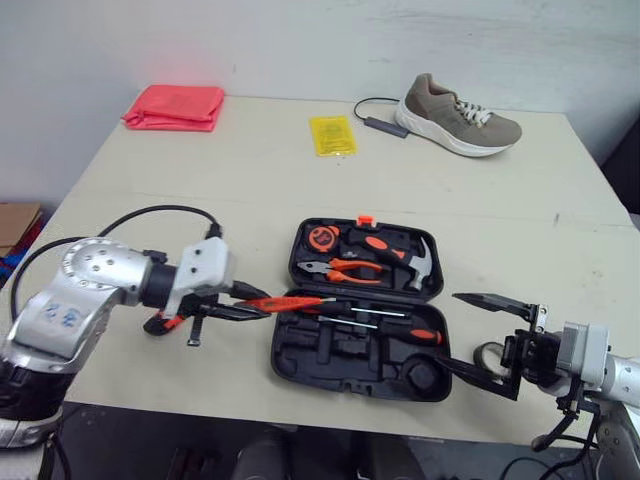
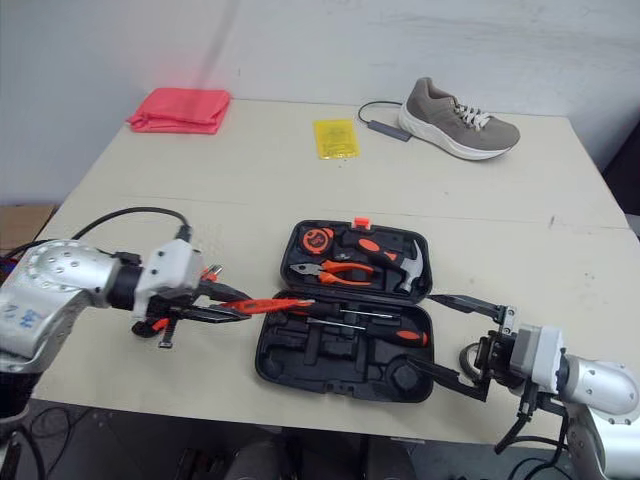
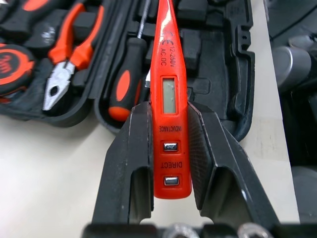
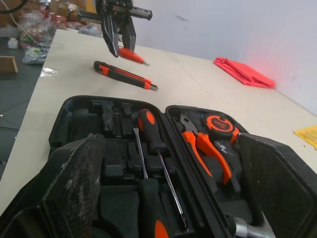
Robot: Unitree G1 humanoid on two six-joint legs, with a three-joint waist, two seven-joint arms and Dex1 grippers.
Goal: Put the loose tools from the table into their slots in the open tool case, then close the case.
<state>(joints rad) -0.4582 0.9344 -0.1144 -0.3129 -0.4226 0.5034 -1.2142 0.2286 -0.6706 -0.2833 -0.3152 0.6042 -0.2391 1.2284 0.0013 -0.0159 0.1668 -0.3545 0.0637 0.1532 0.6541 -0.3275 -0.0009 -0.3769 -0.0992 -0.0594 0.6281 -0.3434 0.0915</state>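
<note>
Orange tester pen [image 1: 290, 302], pinched tight in the left gripper [image 1: 255, 304], pokes over the open tool case's [image 1: 300, 365] left edge, apparently mid-placement and needing alignment with a free slot, while the right gripper [image 1: 448, 328] gapes wide, empty, at the case's right side.

Cannot see the tip of the orange plastic tester pen [image 3: 166, 49] in the left wrist view, cut by the picture's edge, nor its lower sides, covered by the left gripper [image 3: 168, 106]. From the head, can make out little of the black and orange utility knife [image 4: 126, 75] behind that gripper. Cannot read the print on the flat yellow packet [image 1: 332, 134], too small. Cannot see the whole roll of dark tape, partly covered by the right gripper [image 1: 448, 330].
</note>
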